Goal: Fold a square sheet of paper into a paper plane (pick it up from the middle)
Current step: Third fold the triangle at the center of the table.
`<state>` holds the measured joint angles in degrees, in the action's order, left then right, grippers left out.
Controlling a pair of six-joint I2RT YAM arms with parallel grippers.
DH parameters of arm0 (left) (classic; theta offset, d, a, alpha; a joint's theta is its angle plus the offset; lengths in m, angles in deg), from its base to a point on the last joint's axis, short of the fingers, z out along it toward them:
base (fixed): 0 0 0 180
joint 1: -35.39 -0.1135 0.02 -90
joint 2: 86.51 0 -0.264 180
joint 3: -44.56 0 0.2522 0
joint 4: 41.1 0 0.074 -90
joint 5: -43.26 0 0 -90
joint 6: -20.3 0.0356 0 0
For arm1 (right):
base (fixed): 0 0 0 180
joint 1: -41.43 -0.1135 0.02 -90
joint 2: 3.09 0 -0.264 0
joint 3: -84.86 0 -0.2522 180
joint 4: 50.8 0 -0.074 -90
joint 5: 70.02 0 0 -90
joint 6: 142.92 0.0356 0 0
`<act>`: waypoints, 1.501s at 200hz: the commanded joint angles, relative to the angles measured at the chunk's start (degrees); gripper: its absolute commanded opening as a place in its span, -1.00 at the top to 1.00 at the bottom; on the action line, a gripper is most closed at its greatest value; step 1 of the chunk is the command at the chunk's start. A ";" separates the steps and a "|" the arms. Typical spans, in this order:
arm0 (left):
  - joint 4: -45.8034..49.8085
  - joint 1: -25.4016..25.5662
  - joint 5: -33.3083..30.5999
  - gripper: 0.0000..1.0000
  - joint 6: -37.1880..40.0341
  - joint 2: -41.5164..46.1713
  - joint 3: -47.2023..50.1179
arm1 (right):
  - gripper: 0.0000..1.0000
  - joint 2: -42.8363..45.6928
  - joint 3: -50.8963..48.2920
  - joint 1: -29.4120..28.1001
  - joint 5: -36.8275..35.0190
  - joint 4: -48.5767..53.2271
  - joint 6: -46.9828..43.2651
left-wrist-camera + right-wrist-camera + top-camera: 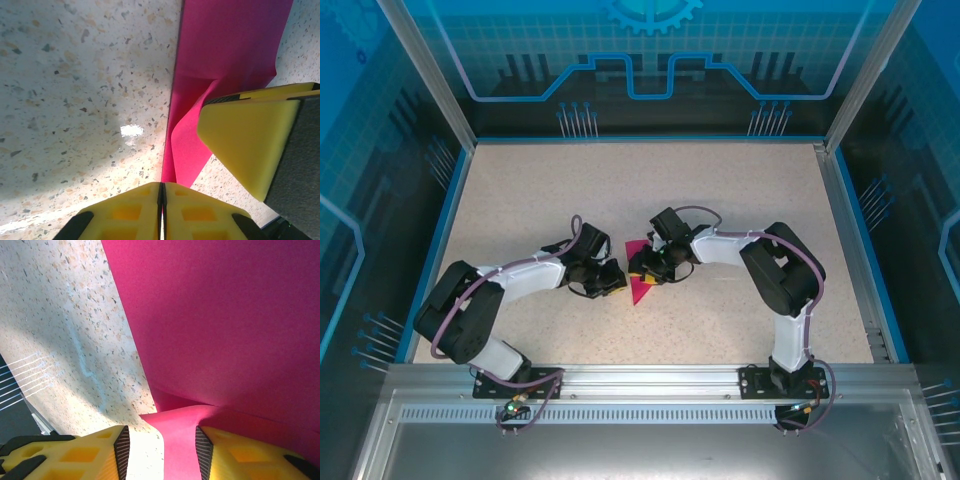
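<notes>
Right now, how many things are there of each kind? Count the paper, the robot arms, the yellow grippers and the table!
Pink paper: 1
Robot arms: 2 (left arm, right arm)
Yellow grippers: 2 (left gripper, right gripper)
Table: 1
Total: 6
</notes>
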<state>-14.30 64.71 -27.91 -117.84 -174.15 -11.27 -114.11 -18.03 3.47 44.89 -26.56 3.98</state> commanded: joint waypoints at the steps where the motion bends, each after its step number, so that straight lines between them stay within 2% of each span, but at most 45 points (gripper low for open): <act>1: 0.89 0.19 -0.64 0.76 -1.05 -0.11 -0.84 | 0.21 -1.51 -1.24 -0.35 -2.48 2.48 -0.36; 76: -1.99 -0.01 0.75 0.77 -0.71 -4.93 -4.51 | 0.72 -1.31 -2.55 -0.28 -2.59 2.09 -0.58; 109: -2.74 -0.10 0.56 0.80 -0.28 -8.16 -7.15 | 0.85 -1.29 -3.14 -0.26 -2.58 2.43 -1.16; 234: -0.65 -0.41 -3.86 0.88 1.15 -15.10 -11.19 | 0.88 -0.94 -3.30 -0.01 -1.90 2.11 -1.54; 300: 3.08 -0.47 -5.90 0.91 2.33 -17.03 -11.55 | 0.86 4.83 -5.59 0.68 -0.42 -4.98 -3.06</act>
<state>-14.32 64.21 -29.83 -117.21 -188.48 -22.48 -112.58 -21.94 3.60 43.38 -29.53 2.82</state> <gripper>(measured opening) 0.053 0.068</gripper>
